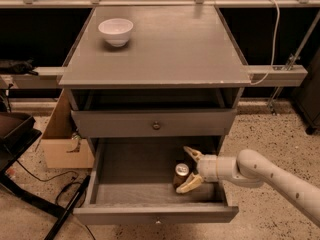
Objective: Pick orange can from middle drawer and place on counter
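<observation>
The orange can [180, 174] stands upright in the open middle drawer [155, 214], right of centre, its silver top showing. My gripper [188, 170] reaches in from the right, inside the drawer. It is open, with one pale finger behind the can and one in front, so the can sits at the mouth of the jaws. I cannot tell if a finger touches the can. The grey counter [160, 49] is the cabinet's top, above the drawers.
A white bowl [116, 31] sits at the counter's back left. The upper drawer [155, 124] with its round knob is shut just above the arm. A cardboard box [62, 141] and cables lie on the floor at the left.
</observation>
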`<state>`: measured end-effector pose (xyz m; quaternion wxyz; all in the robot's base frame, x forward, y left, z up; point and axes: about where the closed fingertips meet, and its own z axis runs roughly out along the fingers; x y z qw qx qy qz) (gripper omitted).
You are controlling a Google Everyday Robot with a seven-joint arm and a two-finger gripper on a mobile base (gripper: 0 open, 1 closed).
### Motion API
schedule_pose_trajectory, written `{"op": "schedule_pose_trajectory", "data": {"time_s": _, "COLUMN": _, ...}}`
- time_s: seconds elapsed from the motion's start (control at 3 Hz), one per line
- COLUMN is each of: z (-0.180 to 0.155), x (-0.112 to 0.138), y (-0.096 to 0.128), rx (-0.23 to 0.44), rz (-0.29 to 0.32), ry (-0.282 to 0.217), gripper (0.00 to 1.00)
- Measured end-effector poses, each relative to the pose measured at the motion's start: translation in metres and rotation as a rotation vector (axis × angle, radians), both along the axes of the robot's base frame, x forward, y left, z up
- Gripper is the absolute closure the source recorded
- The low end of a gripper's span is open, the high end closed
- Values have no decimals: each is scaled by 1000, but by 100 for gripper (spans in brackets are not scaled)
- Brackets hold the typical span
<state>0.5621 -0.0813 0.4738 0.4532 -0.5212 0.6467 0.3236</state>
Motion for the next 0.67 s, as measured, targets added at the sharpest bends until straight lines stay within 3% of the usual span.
{"op": "schedule_pose_trajectory", "data": {"time_s": 0.33, "z": -22, "x": 15, "y": 5, "rx": -21, "rz": -7, "ry": 23, "gripper": 0}}
{"op": "schedule_pose_trajectory", "data": {"time_s": 0.67, "z": -39, "x": 22, "y": -2, "rx": -33, "rz": -23, "ry": 55, "gripper": 16}}
